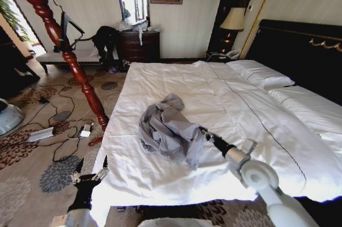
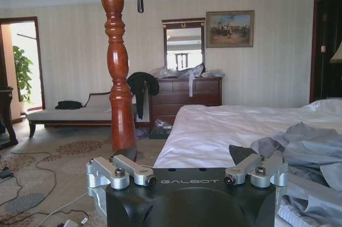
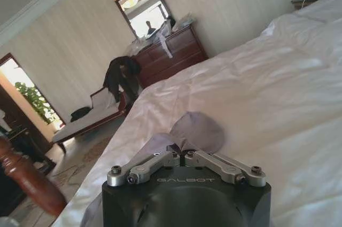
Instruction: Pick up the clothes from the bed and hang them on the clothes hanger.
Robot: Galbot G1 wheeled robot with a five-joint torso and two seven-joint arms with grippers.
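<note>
Here, from the head view, you see the clothes (image 1: 168,131) lying in a crumpled silvery-grey heap on the bed (image 1: 235,109), near its foot edge and toward the side by the floor. Your right gripper (image 1: 204,132) reaches in from the lower right and meets the near edge of the heap, its fingers drawn together on a fold of fabric. Your left gripper (image 1: 90,175) hangs low beside the foot corner of the bed, over the carpet (image 1: 32,184), fingers spread apart and holding nothing. The reddish wooden pole stand (image 1: 69,56) slants up on the left, with the clothes hanger (image 1: 68,26) hanging from it.

Next, the left wrist view: the spread fingers (image 2: 125,171) face the room, the pole stand (image 2: 118,77) just ahead, the grey clothes (image 2: 304,152) on the bed (image 2: 214,131) to one side.

Lastly, the right wrist view: the fingers (image 3: 160,162) are pinched closed on a raised flap of the clothes (image 3: 197,131), above the white sheet (image 3: 267,93).
</note>
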